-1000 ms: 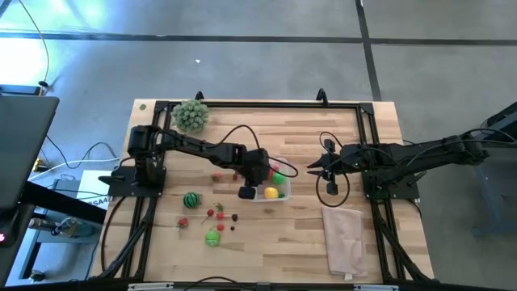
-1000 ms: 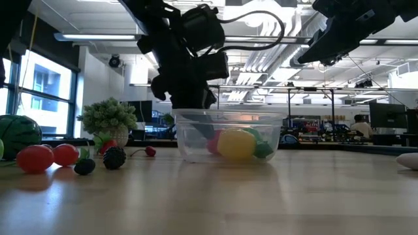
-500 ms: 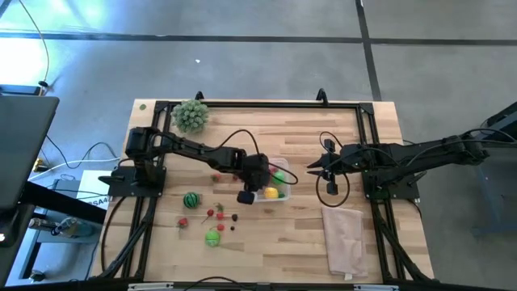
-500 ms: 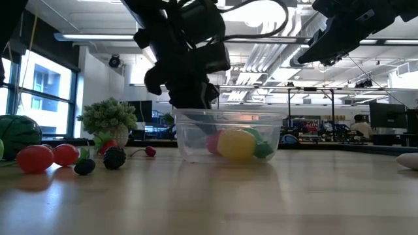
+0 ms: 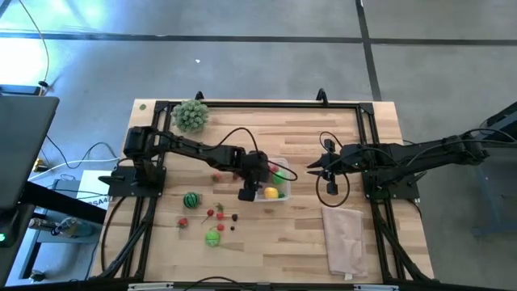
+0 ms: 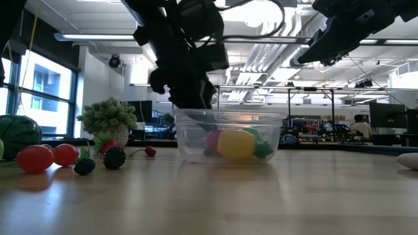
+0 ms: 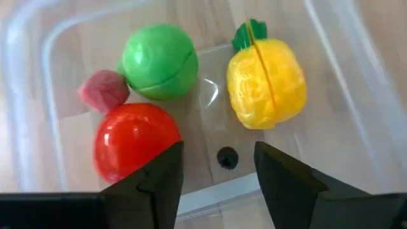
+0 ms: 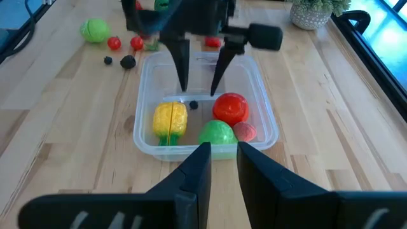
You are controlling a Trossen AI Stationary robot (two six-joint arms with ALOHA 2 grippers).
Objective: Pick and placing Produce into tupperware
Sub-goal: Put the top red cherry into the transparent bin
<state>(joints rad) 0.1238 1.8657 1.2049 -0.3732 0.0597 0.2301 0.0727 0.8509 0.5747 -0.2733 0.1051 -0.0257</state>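
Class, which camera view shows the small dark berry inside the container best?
The left wrist view: the dark berry lies unobstructed on the container's floor. The right wrist view shows it smaller; the high and low views don't show it clearly.

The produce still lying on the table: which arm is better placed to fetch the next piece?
Left. The left gripper hangs open over the tupperware, beside the loose produce; the right gripper waits across the container.

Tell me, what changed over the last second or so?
The left tool, over the tupperware, spread its fingers and let a small dark berry drop inside beside the yellow fruit. The right tool stayed hovering, and the loose produce on the table didn't move.
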